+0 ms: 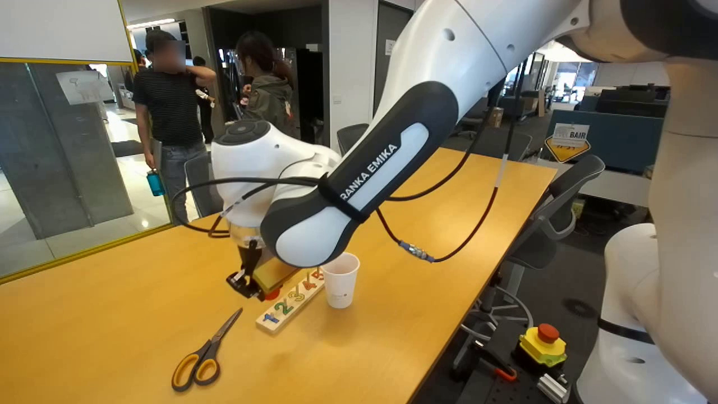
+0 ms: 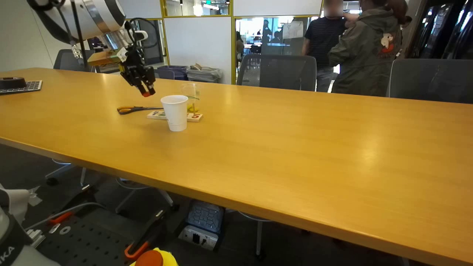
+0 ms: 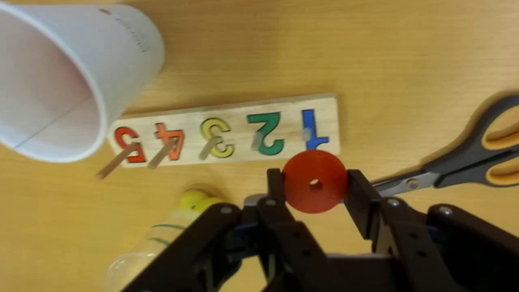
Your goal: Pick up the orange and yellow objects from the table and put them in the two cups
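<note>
In the wrist view the claw reaches in from 6 o'clock, its dark fingers clamped in a grip from 9 and 3 o'clock. In an exterior view the white arm stands on its base at 4 o'clock, bends over near 2 and slopes its forearm toward 8, the rounded wrist beside its lower end; in an exterior view the fingertips slant toward 5 o'clock

Beneath the fingers spreads a wooden table. In the wrist view, a numbered board lies just beyond them, the white cup and clear cup to their left, scissors to their right. Well apart sits a keyboard.
</note>
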You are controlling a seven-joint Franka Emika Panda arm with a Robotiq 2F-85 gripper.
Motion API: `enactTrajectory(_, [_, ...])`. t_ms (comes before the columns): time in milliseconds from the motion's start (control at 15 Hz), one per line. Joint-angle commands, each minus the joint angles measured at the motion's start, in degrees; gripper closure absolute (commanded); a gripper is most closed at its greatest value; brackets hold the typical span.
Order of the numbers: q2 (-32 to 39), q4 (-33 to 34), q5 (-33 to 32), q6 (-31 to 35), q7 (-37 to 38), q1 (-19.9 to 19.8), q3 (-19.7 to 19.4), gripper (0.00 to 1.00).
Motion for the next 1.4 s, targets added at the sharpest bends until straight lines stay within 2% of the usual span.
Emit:
enactTrajectory(0, [-5.4, -1.0, -5.2, -5.2, 2.5, -3.9, 0.2, 0.80])
enactTrajectory(333, [-8.2, -1.7, -7.2, -10.8, 0.5, -9.8, 1.1, 0.80])
enactTrajectory(533, [-8.3, -2.1, -5.1, -11.8, -2.6, -11.9, 1.5, 0.80])
enactTrajectory(1000, [-7.5, -2.3, -1.9, -15.2, -6.3, -13.8, 1.8, 0.80])
enactTrajectory(1333, [-7.6, -2.4, 3.1, -16.1, -10.4, -14.1, 2.3, 0.80])
